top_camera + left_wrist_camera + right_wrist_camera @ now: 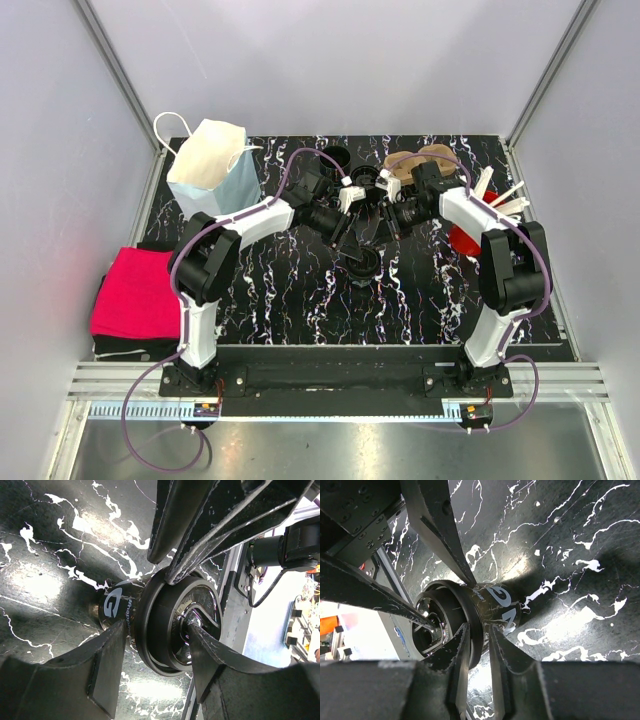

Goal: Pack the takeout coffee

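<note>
A black takeout coffee cup [362, 262] with white lettering and a black lid sits on the marbled black table, between both arms. In the left wrist view my left gripper [156, 625] straddles the lid [155, 605]. One fingertip rests in the lid's top and the other against the cup wall [114, 605]. From the opposite side my right gripper [479, 635] pinches the lid rim [470, 605], with one finger on the lid top and one on the cup wall [502, 600]. The left gripper's fingers [440, 530] also show in the right wrist view. A white and blue paper bag [210, 165] stands open at the back left.
Spare black cups and lids [335, 158] and a brown cardboard carrier [420, 160] sit at the back. A red container with white sticks [490, 210] is at the right. A red cloth [135, 290] lies off the table's left edge.
</note>
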You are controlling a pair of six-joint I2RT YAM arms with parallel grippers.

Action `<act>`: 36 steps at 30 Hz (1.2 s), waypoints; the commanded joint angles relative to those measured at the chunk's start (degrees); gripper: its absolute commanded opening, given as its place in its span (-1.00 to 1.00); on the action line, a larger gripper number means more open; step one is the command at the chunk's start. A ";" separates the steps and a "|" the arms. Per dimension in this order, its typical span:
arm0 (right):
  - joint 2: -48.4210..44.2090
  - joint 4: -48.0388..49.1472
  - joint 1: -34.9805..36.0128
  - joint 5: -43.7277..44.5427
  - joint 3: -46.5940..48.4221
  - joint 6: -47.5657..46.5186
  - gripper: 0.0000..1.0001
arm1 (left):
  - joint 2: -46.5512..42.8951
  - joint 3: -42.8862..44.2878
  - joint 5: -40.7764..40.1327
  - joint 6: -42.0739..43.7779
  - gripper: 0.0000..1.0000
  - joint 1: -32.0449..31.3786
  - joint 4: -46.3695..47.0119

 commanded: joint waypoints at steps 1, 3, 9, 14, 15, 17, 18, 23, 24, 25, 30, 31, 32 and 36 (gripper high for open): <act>2.69 -0.86 2.80 8.18 -2.03 -1.62 -0.50 | 2.53 -2.03 -12.17 4.40 0.05 -0.94 -3.12; 2.87 -0.86 3.07 10.63 -2.47 -1.80 -0.51 | 2.53 -1.95 -12.61 4.40 0.05 -0.85 -3.21; 3.22 -0.77 3.95 14.69 -4.67 -2.76 -0.53 | 2.45 -1.77 -14.11 6.16 0.06 -1.29 -3.91; 2.26 -0.77 4.56 15.66 -6.78 -3.73 -0.54 | 1.65 -2.03 -15.51 6.60 0.06 -1.64 -4.00; 1.47 -0.77 4.74 15.57 -7.04 -3.91 -0.54 | 1.31 -2.12 -15.78 6.69 0.06 -1.64 -4.00; 0.59 -0.77 5.18 15.83 -7.66 -4.17 -0.55 | 1.13 -2.38 -16.30 6.86 0.06 -1.91 -4.00; -0.11 -0.86 5.53 16.01 -7.92 -4.35 -0.55 | 0.78 -2.47 -16.48 7.04 0.06 -1.99 -4.00; -1.17 -0.68 6.50 16.98 -8.72 -4.53 -0.55 | -0.37 -3.00 -17.97 7.57 0.05 -2.61 -3.91; -1.96 -0.59 6.50 16.98 -8.63 -4.44 -0.55 | -0.72 -3.09 -18.24 7.57 0.05 -2.70 -3.65; -2.49 -0.42 6.50 16.89 -8.54 -4.44 -0.54 | -0.89 -3.17 -18.50 7.57 0.05 -2.70 -3.65; -7.49 -0.24 6.06 17.59 -6.43 -4.00 -0.41 | -1.77 -3.88 -19.47 8.09 0.05 -3.22 -3.38; -8.46 -0.33 5.54 17.59 -5.65 -4.00 -0.37 | -1.77 -4.14 -19.64 8.09 0.05 -3.23 -3.47; -10.12 -0.24 5.18 17.42 -5.29 -3.65 -0.31 | -1.86 -4.23 -19.65 8.18 0.05 -3.31 -3.21; -12.95 -0.42 3.25 15.23 -4.32 -2.94 -0.18 | -1.69 -4.49 -19.38 7.83 0.04 -3.23 -2.94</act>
